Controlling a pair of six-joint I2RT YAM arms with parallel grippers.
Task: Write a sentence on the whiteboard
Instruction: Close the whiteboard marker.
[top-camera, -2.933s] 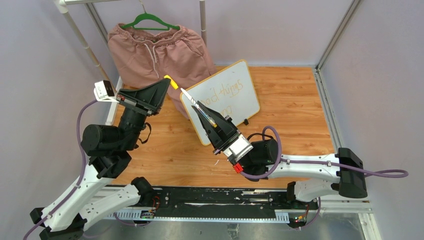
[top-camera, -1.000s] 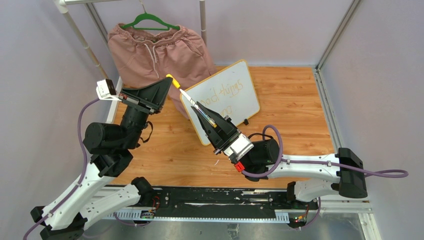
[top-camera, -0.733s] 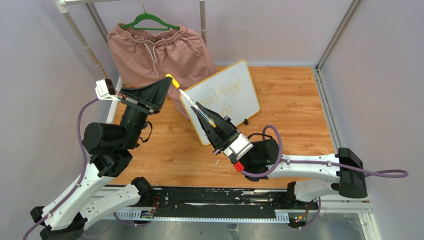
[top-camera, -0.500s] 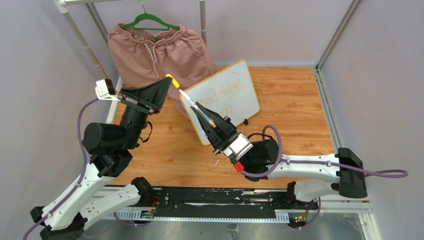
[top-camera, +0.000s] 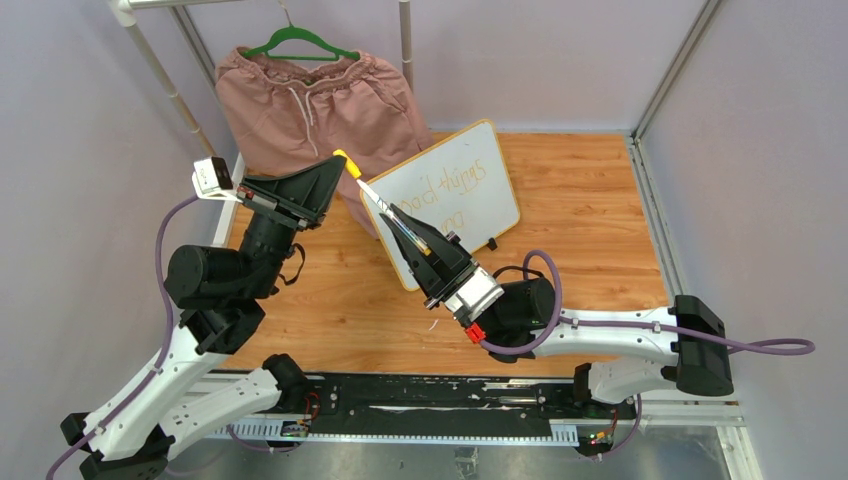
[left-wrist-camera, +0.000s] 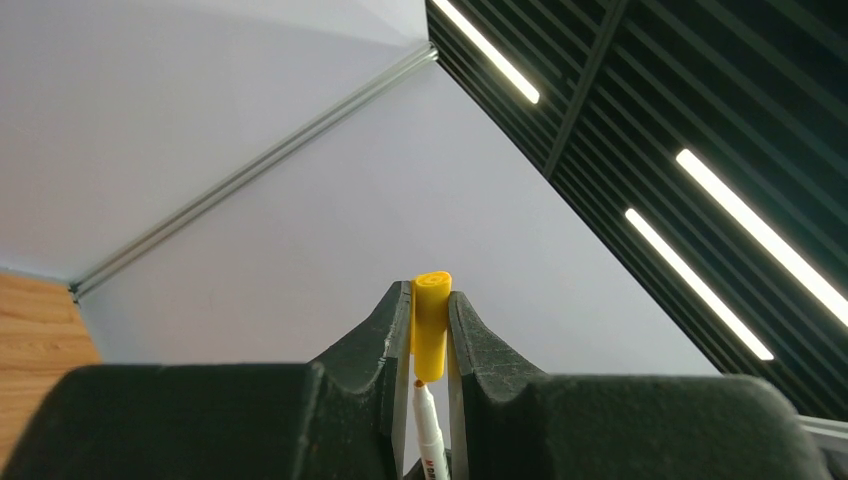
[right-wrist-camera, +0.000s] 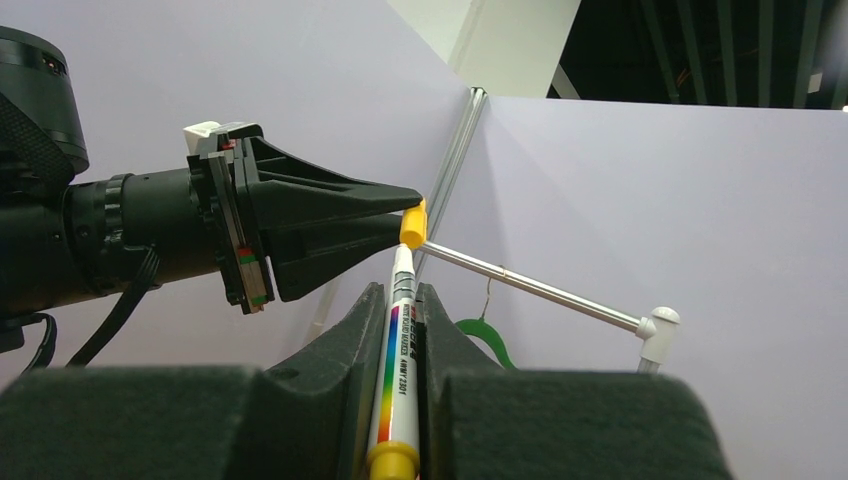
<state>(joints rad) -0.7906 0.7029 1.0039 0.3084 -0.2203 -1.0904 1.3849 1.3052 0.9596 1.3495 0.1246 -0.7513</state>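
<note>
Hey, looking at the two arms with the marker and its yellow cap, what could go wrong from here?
1. The left end effector pinches the yellow cap only at its fingertips, so a sideways push from the marker could twist it loose.
2. The marker's bare tip sits at the cap's mouth and looks slightly off-centre in the left wrist view. If the right end effector pushes on, it may miss.

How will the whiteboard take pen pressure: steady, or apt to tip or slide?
Probably tippy: the whiteboard appears propped on small black clip feet, so a firm push may rock it. It looks thin and rigid, likely light, so it could also slide on the smooth wooden table.
</note>
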